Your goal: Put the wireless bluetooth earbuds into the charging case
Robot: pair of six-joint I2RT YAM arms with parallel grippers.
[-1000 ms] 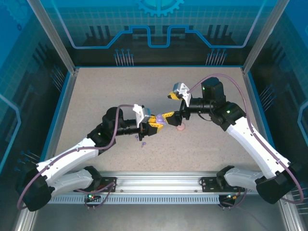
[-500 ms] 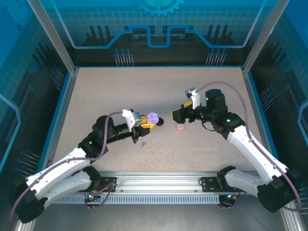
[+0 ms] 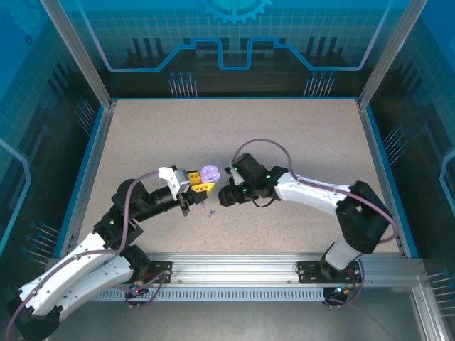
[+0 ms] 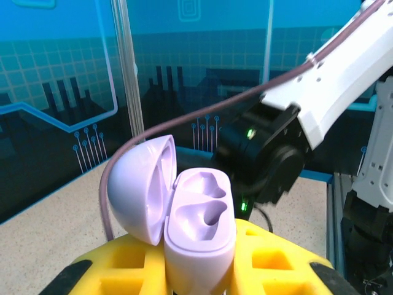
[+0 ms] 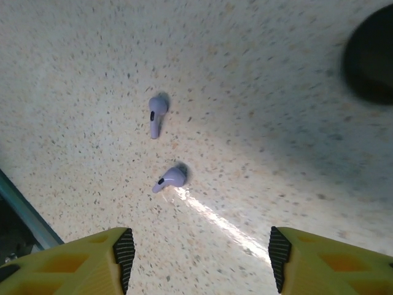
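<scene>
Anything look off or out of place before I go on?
Nothing damaged or spilled. The lilac case sits open in the left tool, both sockets empty; the two lilac earbuds lie loose and apart on the table below the open right tool.

Two lilac earbuds (image 5: 157, 114), one lilac charging case (image 4: 199, 215), one dark round object (image 5: 371, 58).

In my right wrist view I count two lilac earbuds left of centre, the second earbud (image 5: 171, 179) below the first, and one dark round object, blurred, at the upper right. At the centre of my left wrist view is one lilac charging case, with one lid (image 4: 140, 187) and two wells (image 4: 202, 212). From above I count my two arms (image 3: 313, 192).
</scene>
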